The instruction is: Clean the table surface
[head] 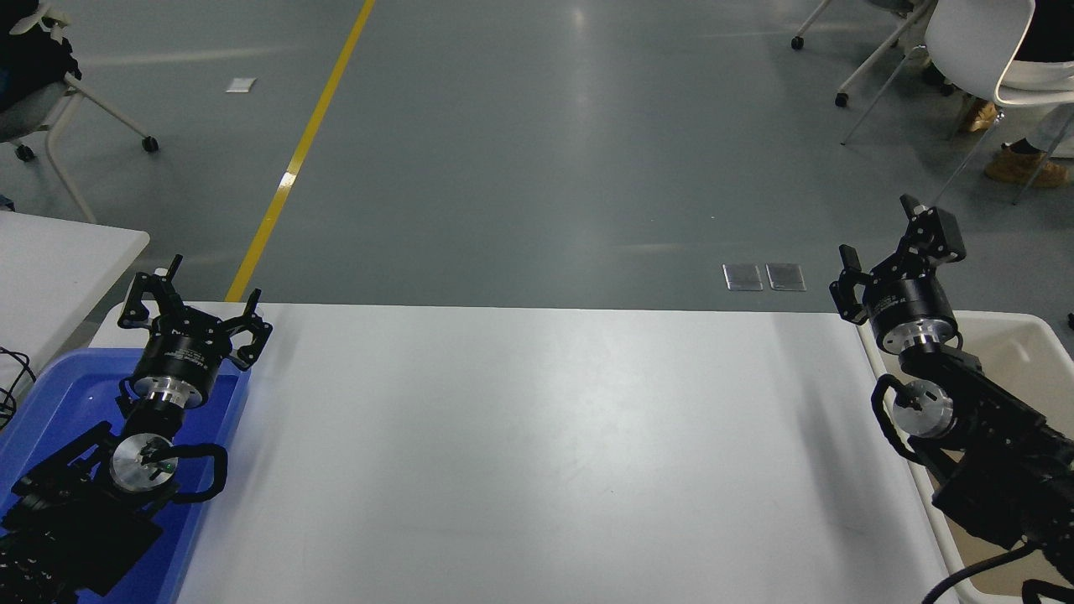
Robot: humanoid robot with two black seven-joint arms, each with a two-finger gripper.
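Note:
The table surface [537,453] is a wide white tabletop filling the lower part of the head view, with nothing lying on it. My left gripper [195,295] is parked at the lower left, open and empty, above the far end of a blue bin. My right gripper [888,247] is at the right, open and empty, held above the table's far right corner and the far rim of a beige bin.
A blue plastic bin [50,394] stands on the table's left end under the left arm. A beige bin [1019,335] stands beside the right edge. A smaller white table [59,268] is at the far left. Chairs [982,50] stand on the floor beyond.

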